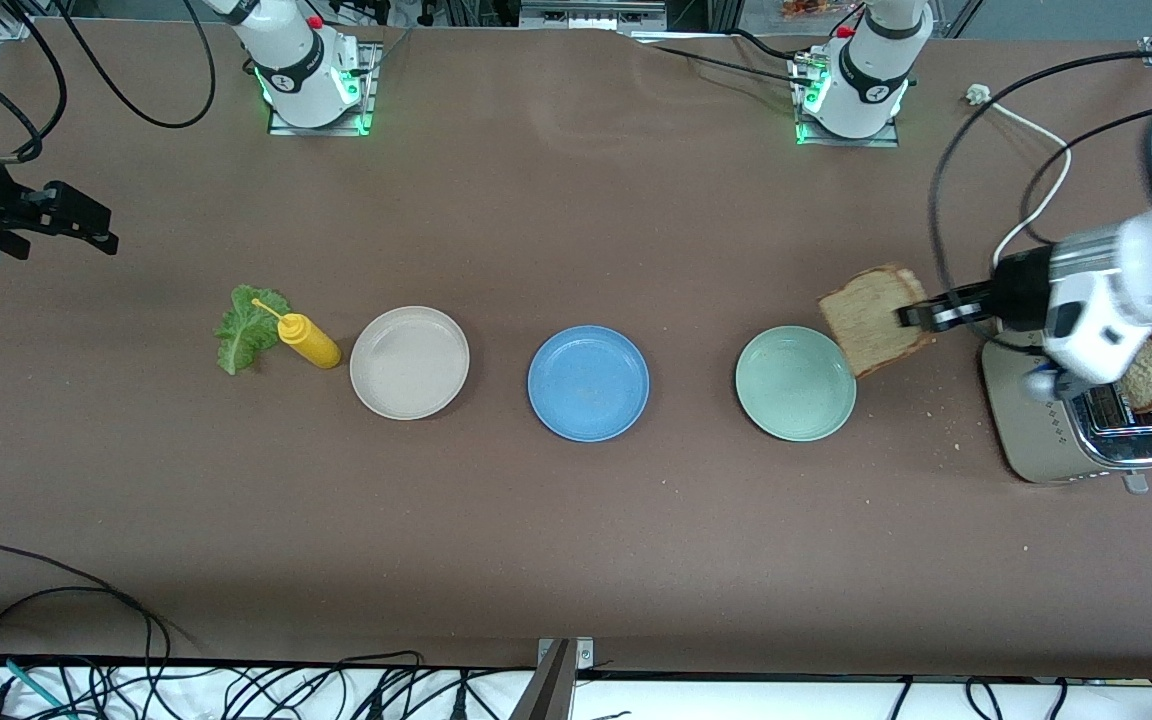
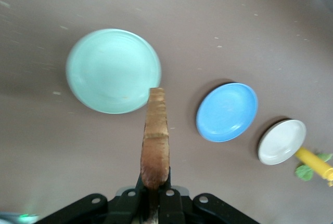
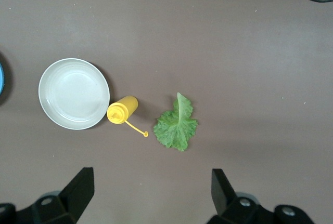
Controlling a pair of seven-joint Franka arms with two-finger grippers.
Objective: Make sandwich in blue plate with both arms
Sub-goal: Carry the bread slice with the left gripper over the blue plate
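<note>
The blue plate (image 1: 588, 383) (image 2: 227, 112) lies bare in the middle of the table, between a beige plate and a pale green one. My left gripper (image 1: 921, 315) (image 2: 155, 193) is shut on one edge of a brown toast slice (image 1: 873, 318) (image 2: 155, 135). It holds the slice in the air over the pale green plate's (image 1: 795, 383) (image 2: 113, 70) rim at the left arm's end. A green lettuce leaf (image 1: 248, 328) (image 3: 177, 125) lies flat toward the right arm's end. My right gripper (image 1: 81, 222) (image 3: 151, 187) hangs open and empty over bare table near that leaf.
A yellow squeeze bottle (image 1: 309, 340) (image 3: 123, 110) lies between the lettuce and the beige plate (image 1: 409, 362) (image 3: 74, 93). A silver toaster (image 1: 1086, 440) with a second toast slice (image 1: 1149, 373) in it stands at the left arm's end. Crumbs dot the table near it.
</note>
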